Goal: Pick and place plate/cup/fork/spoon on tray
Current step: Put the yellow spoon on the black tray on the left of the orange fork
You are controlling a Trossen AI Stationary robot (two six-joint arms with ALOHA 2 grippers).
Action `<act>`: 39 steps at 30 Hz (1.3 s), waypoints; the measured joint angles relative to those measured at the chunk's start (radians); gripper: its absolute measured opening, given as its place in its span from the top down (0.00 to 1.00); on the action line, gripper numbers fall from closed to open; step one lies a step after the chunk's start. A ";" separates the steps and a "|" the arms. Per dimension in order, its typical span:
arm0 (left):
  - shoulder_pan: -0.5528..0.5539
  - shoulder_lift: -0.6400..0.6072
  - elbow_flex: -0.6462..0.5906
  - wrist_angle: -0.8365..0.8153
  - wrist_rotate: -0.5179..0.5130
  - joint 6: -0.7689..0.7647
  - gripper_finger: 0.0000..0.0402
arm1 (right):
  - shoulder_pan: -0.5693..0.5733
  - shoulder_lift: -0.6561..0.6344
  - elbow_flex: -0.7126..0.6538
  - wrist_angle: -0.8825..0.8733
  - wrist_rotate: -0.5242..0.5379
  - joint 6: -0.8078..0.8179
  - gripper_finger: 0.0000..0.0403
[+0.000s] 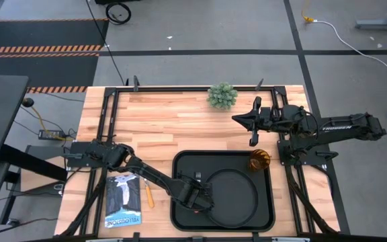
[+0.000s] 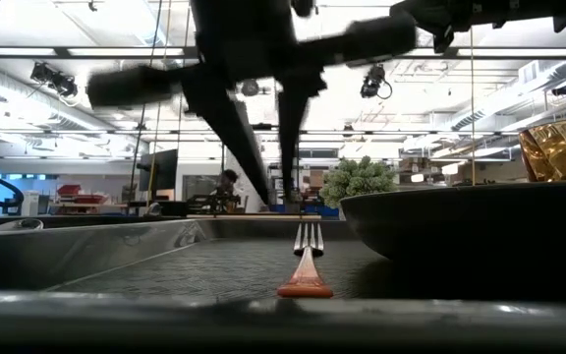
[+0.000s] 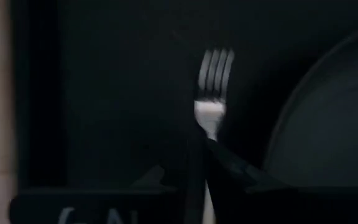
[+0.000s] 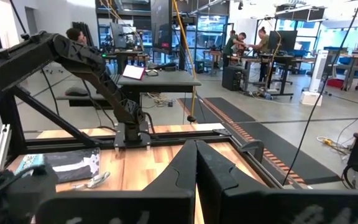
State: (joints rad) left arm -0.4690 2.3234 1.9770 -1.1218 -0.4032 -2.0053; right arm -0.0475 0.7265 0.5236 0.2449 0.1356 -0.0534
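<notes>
The black tray lies at the table's near middle. The round black plate sits flat in it. The amber cup stands in its far right corner. The fork lies flat on the tray floor left of the plate, tines toward the far edge. It also shows in the left wrist view. My left gripper hangs just above the fork's handle, open by a narrow gap and holding nothing. The spoon lies on the wood left of the tray. My right gripper is shut and empty above the table's far right.
A green plant stands at the far edge. A booklet lies at the near left beside the spoon. The tray's raised rim runs around the fork. People work at benches in the room beyond the table.
</notes>
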 joint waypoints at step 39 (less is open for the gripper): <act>-0.147 -0.370 -0.541 -0.136 0.188 -0.259 0.90 | 0.000 0.000 0.000 0.007 0.000 0.009 0.98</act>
State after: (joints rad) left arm -0.6162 1.9537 1.4356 -1.2582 -0.2157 -2.2642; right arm -0.0479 0.7265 0.5240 0.2519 0.1356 -0.0444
